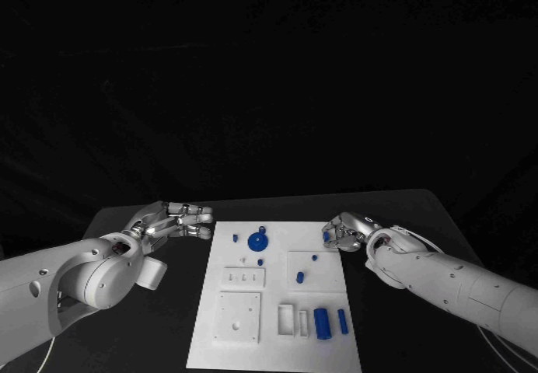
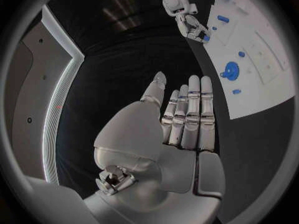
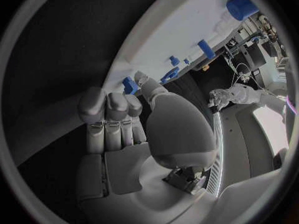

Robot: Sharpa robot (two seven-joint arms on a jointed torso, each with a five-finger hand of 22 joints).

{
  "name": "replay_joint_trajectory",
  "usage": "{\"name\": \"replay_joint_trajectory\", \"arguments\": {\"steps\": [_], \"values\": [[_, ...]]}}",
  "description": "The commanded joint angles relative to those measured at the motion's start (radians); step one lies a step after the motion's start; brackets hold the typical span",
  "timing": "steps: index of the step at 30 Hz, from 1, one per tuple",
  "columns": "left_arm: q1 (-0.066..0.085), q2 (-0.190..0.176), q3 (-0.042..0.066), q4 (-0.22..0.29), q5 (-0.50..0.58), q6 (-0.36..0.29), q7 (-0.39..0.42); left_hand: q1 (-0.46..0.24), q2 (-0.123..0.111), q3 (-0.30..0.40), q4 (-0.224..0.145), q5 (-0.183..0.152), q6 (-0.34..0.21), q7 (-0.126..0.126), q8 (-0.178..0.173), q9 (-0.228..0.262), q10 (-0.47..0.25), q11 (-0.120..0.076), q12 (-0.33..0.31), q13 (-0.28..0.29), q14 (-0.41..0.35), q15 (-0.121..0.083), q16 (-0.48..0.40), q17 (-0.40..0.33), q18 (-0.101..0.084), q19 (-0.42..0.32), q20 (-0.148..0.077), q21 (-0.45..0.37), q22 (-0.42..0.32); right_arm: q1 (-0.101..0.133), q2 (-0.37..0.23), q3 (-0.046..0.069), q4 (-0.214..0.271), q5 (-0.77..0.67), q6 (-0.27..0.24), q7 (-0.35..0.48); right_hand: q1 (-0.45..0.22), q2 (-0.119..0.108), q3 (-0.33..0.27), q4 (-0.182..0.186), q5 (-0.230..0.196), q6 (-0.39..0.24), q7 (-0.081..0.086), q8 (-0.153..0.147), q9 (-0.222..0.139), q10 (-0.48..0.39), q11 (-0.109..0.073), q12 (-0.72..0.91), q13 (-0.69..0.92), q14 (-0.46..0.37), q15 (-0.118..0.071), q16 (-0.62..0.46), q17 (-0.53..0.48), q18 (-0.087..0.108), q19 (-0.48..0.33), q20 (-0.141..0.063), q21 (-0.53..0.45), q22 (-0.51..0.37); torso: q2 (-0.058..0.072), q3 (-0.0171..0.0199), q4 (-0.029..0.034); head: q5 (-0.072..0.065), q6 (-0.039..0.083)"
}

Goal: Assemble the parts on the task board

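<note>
The right hand [image 1: 350,231] sits at the task board's [image 1: 225,353] far right edge, fingers curled, pinching a small blue part [image 2: 205,36] at its fingertips. The blue gear [image 1: 258,242] stands well across the board from it, towards the left hand [image 1: 179,220]. That hand holds nothing, fingers extended together, just off the board's far left corner.

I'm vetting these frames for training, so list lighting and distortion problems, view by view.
Head view: the black table nearly merges with the dark surroundings; the white task board stands out bright. Left wrist view: fisheye bows the board's straight edges. Right wrist view: same bowing; the right hand is dimly lit.
</note>
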Motion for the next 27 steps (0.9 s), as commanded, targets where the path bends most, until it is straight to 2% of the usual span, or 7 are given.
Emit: {"name": "replay_joint_trajectory", "arguments": {"steps": [1, 5, 12, 27], "values": [[0.000, 0.001, 0.000, 0.002, -0.003, 0.017, 0.008, 0.000, -0.004, 0.002, -0.002, 0.002, -0.001, 0.001, 0.002, 0.000, -0.008, 0.002, 0.004, 0.002, -0.005, 0.001, 0.001, -0.001, -0.007, -0.002, 0.002, -0.004, 0.001, -0.001, 0.003, 0.000, -0.001, 0.002, -0.006, -0.006, -0.009, 0.005, 0.026, -0.002, -0.018, 0.009, 0.000, 0.000, 0.001, 0.004, 0.000, 0.004, 0.001, 0.003, 0.002, 0.005, 0.001, -0.008, 0.021, 0.006, 0.004, 0.124, 0.000, 0.0005, 0.0004, 0.001, -0.001], [0.000, 0.001, 0.000, 0.002, -0.003, 0.017, 0.008, 0.000, -0.004, 0.002, -0.002, 0.002, -0.001, 0.001, 0.002, 0.000, -0.008, 0.002, 0.004, 0.002, -0.005, 0.001, 0.001, -0.001, -0.007, -0.002, 0.002, -0.004, 0.001, -0.002, 0.006, 0.000, -0.003, 0.002, -0.008, -0.008, -0.023, 0.004, 0.087, -0.008, -0.044, 0.022, -0.003, 0.000, 0.001, 0.005, -0.002, 0.008, 0.004, 0.003, 0.001, 0.006, 0.003, -0.009, 0.021, 0.004, 0.007, 0.124, -0.001, -0.0008, 0.0001, 0.000, -0.002], [0.000, 0.001, 0.000, 0.002, -0.003, 0.017, 0.007, 0.000, -0.004, 0.002, -0.002, 0.002, -0.001, 0.001, 0.002, 0.000, -0.008, 0.002, 0.004, 0.002, -0.005, 0.001, 0.001, -0.001, -0.007, -0.002, 0.002, -0.004, 0.001, -0.002, 0.012, 0.000, -0.010, 0.002, -0.004, -0.011, -0.029, 0.012, 0.148, -0.013, -0.086, 0.044, -0.007, 0.000, 0.001, 0.006, -0.005, 0.010, 0.007, 0.004, -0.001, 0.008, 0.007, -0.010, 0.020, 0.002, 0.011, 0.125, -0.001, -0.0012, 0.0002, 0.002, -0.003], [0.000, -0.002, 0.000, 0.005, -0.004, 0.018, 0.005, 0.000, -0.004, 0.002, -0.002, 0.002, -0.001, 0.001, 0.002, 0.000, -0.008, 0.002, 0.004, 0.002, -0.005, 0.001, 0.001, -0.001, -0.007, -0.002, 0.002, -0.004, 0.001, -0.005, 0.018, 0.000, -0.019, 0.001, -0.007, -0.021, -0.032, 0.019, 0.193, -0.016, -0.121, 0.064, -0.012, 0.000, 0.002, 0.003, -0.008, 0.005, 0.006, 0.003, -0.004, 0.003, 0.006, -0.010, 0.018, 0.000, 0.008, 0.124, -0.001, -0.0018, -0.0006, 0.001, -0.006]]}}
